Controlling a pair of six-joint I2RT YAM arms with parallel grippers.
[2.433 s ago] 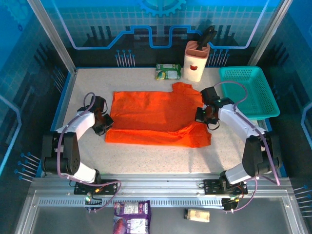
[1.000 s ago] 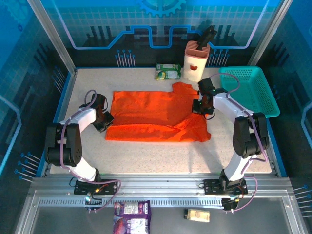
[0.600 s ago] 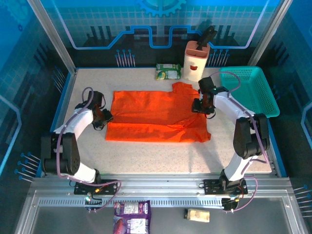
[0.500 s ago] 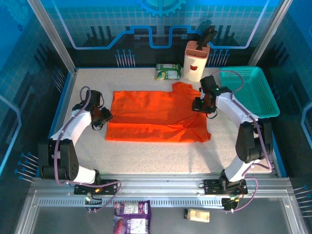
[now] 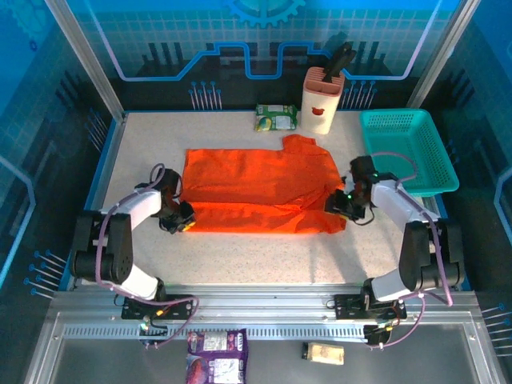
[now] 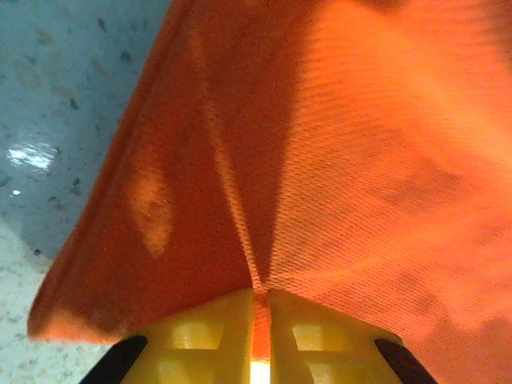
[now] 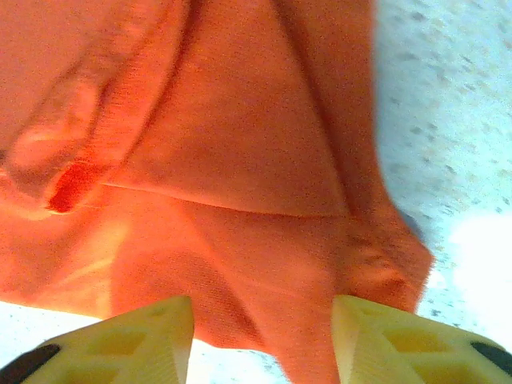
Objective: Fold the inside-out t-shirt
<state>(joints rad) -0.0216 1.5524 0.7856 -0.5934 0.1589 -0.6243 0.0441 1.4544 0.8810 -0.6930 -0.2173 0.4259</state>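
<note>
Speckled table [image 5: 240, 264]: orange t-shirt [image 5: 256, 188] spread flat; left hand [image 5: 179, 223] clamped on its corner; right hand [image 5: 340, 206] apart, astride cloth.

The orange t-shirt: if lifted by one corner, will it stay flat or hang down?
The orange t-shirt will probably hang limp: the cloth creases into a ridge where the left tool pinches it. It looks thin and light; pushing would likely bunch it, as the wrinkles in the right wrist view suggest.

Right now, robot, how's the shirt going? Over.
Left gripper shut on shirt corner. Right gripper open around shirt edge. Shirt lying flat. Basket well aside.
</note>
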